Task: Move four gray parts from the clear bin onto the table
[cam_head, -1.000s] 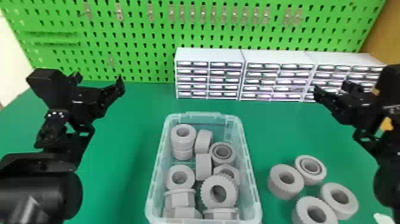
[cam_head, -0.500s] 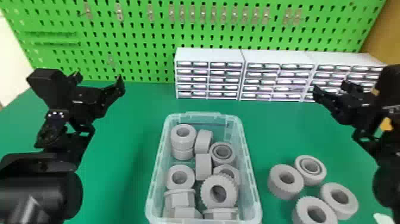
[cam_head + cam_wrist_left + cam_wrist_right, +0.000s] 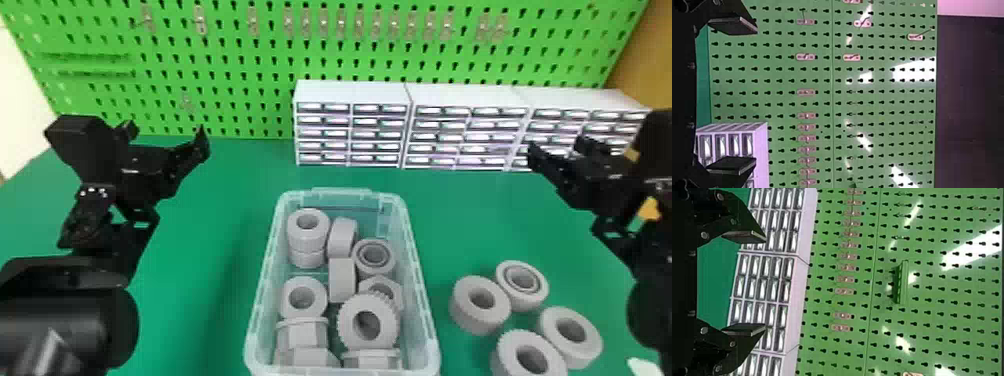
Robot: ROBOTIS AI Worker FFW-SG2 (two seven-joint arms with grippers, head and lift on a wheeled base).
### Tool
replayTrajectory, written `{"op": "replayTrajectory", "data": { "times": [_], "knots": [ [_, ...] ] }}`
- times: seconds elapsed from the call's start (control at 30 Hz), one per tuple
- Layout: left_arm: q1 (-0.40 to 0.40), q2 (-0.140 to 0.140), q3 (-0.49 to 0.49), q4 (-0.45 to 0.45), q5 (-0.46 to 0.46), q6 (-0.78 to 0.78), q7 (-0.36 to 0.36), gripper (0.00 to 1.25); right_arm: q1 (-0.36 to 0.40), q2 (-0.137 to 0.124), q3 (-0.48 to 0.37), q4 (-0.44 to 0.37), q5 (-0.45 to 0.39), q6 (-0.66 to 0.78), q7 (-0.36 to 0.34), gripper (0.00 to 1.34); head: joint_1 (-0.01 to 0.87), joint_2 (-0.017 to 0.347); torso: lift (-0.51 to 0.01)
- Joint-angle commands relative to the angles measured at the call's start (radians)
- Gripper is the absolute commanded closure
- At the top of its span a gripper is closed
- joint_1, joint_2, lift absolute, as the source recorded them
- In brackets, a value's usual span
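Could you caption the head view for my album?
Four gray parts rest on the green table, beside a clear bin of more.

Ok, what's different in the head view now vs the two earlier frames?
Nothing visibly changed. Left gripper and right gripper same spots, both open, nothing grasped or released. Clear bin and its parts unmoved; four gray parts still on the table beside it.

pegboard [image 3: 240, 65]: green, dark keyhole pattern | clear bin [image 3: 345, 191]: clear, perhaps bluish | parts [image 3: 369, 322]: gray
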Motion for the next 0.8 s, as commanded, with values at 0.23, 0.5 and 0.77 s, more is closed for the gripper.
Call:
{"op": "replayTrajectory", "data": {
  "times": [0.23, 0.5, 0.77],
  "knots": [
    [-0.003, -0.001, -0.009, 0.000, 0.000, 0.000, 0.000, 0.12, 0.012, 0.000, -0.004, -0.015, 0.009, 0.000, -0.008, 0.47, 0.678, 0.034, -0.050],
    [0.007, 0.000, -0.005, 0.000, 0.000, 0.000, 0.000, 0.12, 0.006, 0.001, 0.005, -0.015, 0.018, 0.000, -0.016, 0.47, 0.678, 0.034, -0.050],
    [0.004, -0.001, 0.002, -0.002, -0.002, 0.000, -0.001, 0.12, 0.011, 0.000, 0.007, -0.015, 0.012, 0.000, -0.016, 0.47, 0.678, 0.034, -0.050]
  ]
}}
